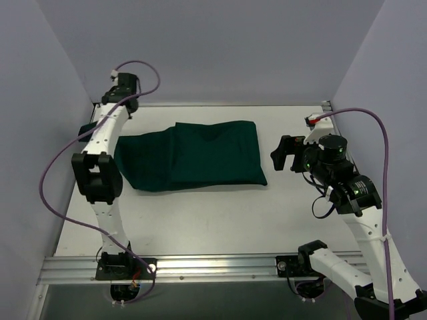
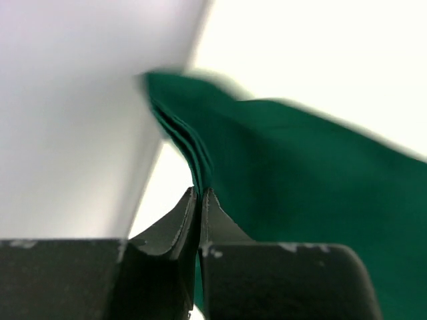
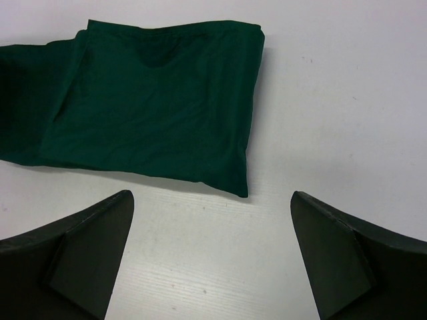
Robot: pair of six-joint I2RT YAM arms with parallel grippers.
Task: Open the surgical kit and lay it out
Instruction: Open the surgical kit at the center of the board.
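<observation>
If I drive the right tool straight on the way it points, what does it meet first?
Most likely the white tabletop just short of the folded dark green cloth wrap; the right tool aims beside its near corner. Depth is unclear, so the cloth edge could come first.

No text, label, brand mark, number or sign can be read in any of the views.
</observation>
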